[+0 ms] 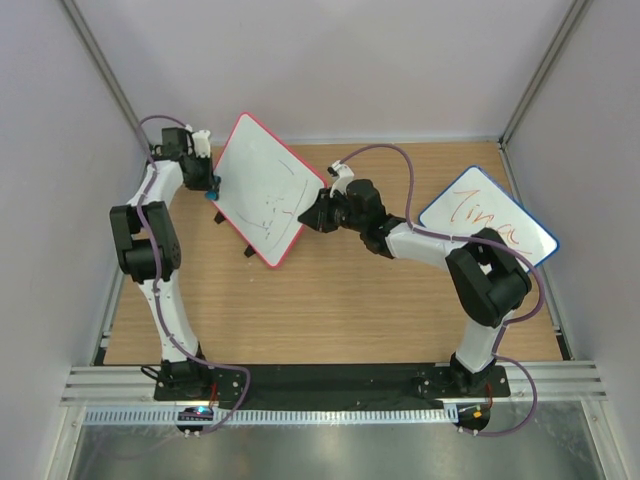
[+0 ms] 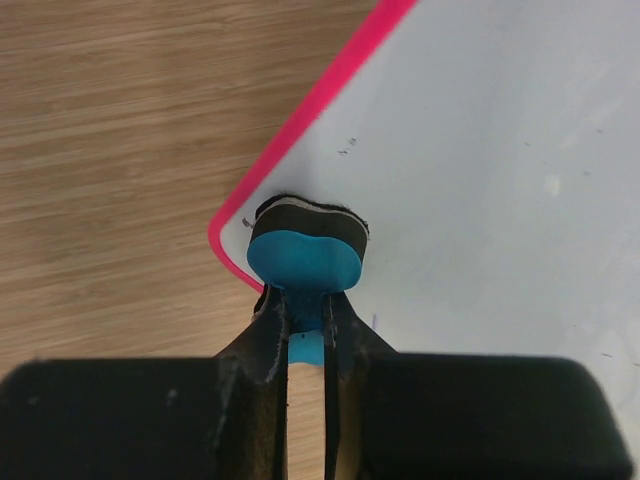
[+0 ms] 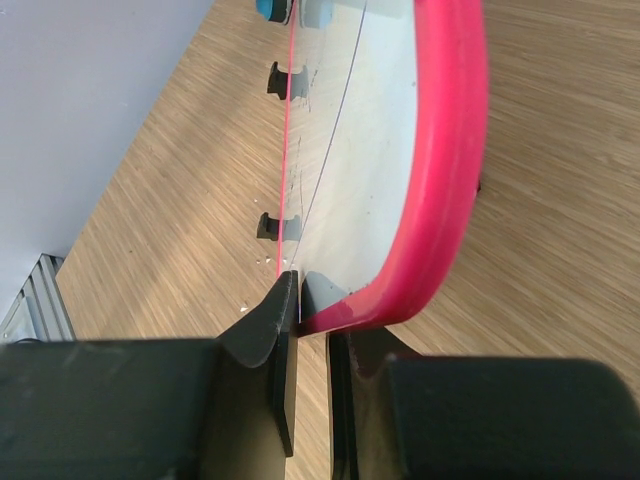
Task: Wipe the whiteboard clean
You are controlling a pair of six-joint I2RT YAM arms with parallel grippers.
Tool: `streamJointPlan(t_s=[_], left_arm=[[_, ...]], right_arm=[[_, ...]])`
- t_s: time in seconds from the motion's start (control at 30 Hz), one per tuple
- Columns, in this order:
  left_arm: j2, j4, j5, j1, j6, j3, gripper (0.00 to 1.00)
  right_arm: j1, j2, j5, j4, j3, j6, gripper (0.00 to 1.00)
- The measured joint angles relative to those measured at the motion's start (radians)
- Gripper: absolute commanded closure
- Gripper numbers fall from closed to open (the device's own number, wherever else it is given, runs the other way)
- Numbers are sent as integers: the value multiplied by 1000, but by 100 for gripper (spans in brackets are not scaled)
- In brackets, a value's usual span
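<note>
Two boards share the wooden table (image 1: pixel 350 310). The whiteboard (image 1: pixel 262 190) with the red-pink frame sits tilted at the far centre-left, between the two arms. A blue-framed board (image 1: pixel 470 205) with orange writing lies well apart at the right, near the side wall.

We see the right claw (image 1: pixel 315 213) clamped on the whiteboard's right corner, its fingers pinching the red rim from both sides. The left claw (image 2: pixel 305 310) is closed tight on a blue eraser (image 2: pixel 305 255), whose dark felt presses the white surface just inside a rounded corner, close to the frame.

Bare wood stretches from the whiteboard back to the arm bases. On the surface we make out a thin arc and faint scribbles (image 1: pixel 270 210). Small black tabs (image 3: pixel 275 78) along one edge are perhaps feet; we cannot tell.
</note>
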Motion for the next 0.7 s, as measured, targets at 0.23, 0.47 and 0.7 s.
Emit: streamJointPlan(t_s=[0.23,0.47,0.7], left_arm=[[27,16,2,12,0,16,100],[-32,90,8,-11,0,-96,100],[-117,87,-3,-102,8,-181,100]], right_arm=[[2,0,0,0,0,0,99],[2,0,0,-4,0,3,99],[1,-8,2,-11,0,32,99]])
